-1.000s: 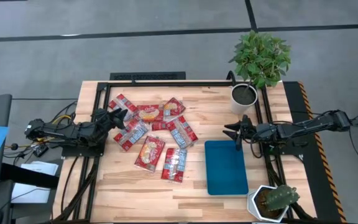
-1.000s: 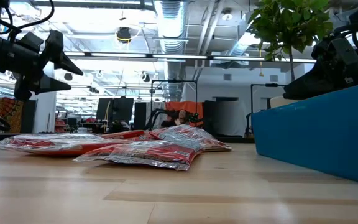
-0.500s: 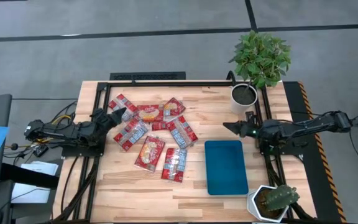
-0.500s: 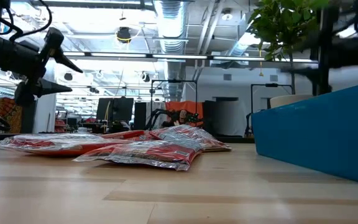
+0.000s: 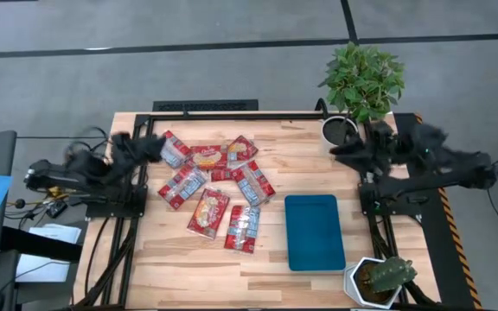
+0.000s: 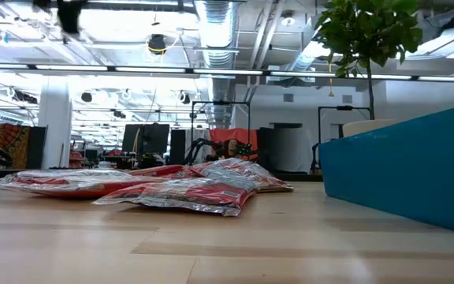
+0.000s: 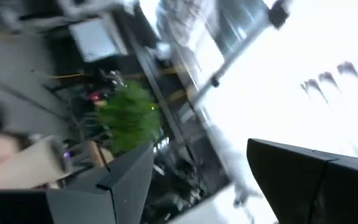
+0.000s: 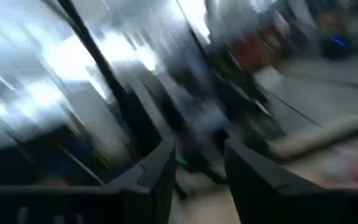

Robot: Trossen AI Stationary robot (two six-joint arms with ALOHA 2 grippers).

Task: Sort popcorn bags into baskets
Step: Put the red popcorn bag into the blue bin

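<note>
**A:** From above, where does everything sit?

**B:** The popcorn bags (image 5: 217, 180) lie in a loose overlapping heap on the left half of the table (image 5: 301, 147). The blue tray (image 5: 315, 231) sits apart on the right half, and nothing is in it, so I'd say sorting has not started. The left gripper (image 5: 150, 142) is at the heap's left edge, near the closest bag. The right gripper (image 5: 346, 147) is up by the white pot (image 5: 340, 130) with the leafy plant (image 5: 363, 79), well beyond the tray. Both are smeared, and the fingers cannot be read here.

**A:** And from table height?

**B:** The bags (image 6: 187, 189) lie flat, some resting on others, so a gripper would probably need to catch an edge. The tray wall (image 6: 400, 170) rises at the right. Neither gripper shows clearly.

**A:** The left wrist camera?

**B:** Its two dark fingers (image 7: 129, 180) stand wide apart with nothing between them. It points into the room, not at any bag.

**A:** The right wrist?

**B:** The fingers (image 8: 157, 171) have a narrower gap, also holding nothing. The rest is blurred.
</note>
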